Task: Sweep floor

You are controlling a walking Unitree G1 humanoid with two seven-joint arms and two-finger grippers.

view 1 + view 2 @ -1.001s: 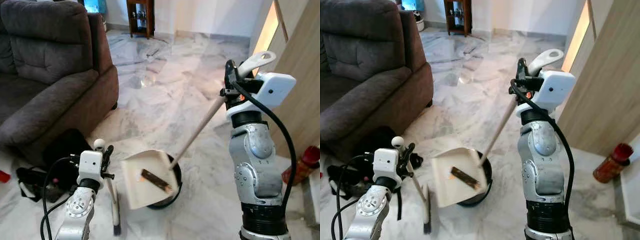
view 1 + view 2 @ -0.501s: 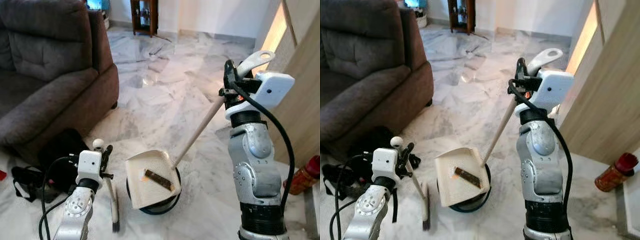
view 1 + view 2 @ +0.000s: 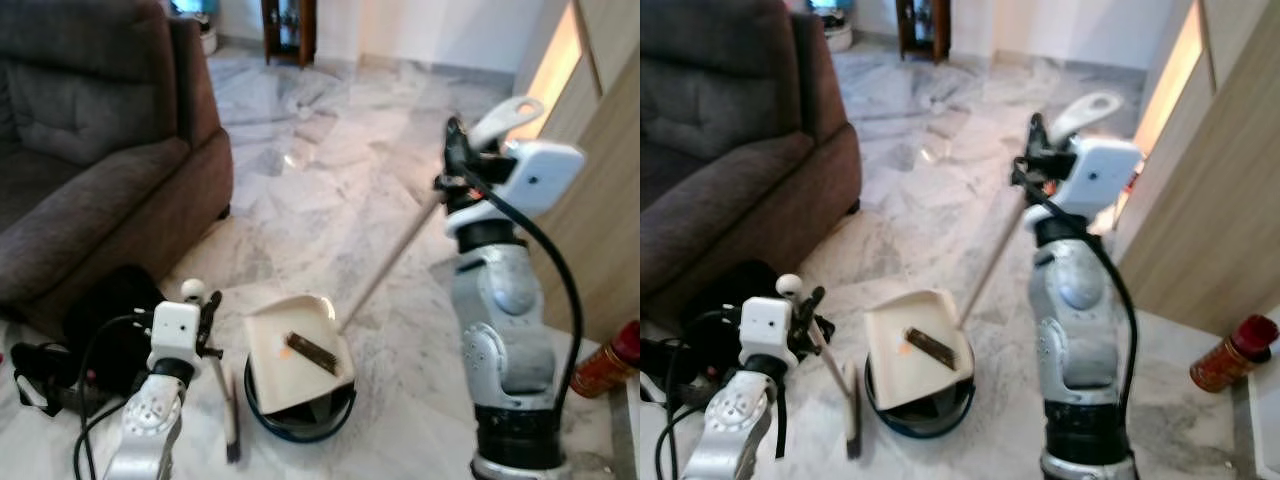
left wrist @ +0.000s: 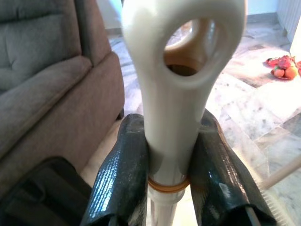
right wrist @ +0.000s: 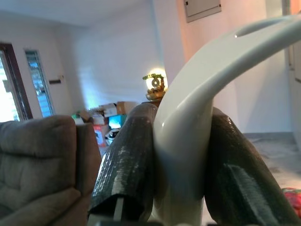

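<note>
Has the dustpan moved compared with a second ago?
Yes. The dustpan has tipped down and shifted over the dark bin, covering less of its rim; before, it stood tilted higher above it.

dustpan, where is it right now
In the left eye view the dustpan sits tilted over the dark round bin, low and centre, between the broom and the right arm, its long handle held by the right gripper.

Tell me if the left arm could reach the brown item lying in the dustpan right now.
Probably not as things stand. The left gripper has its jaws shut on the broom handle, so it has no free grip. The brown item lies close by in the dustpan over the bin, with nothing between.
</note>
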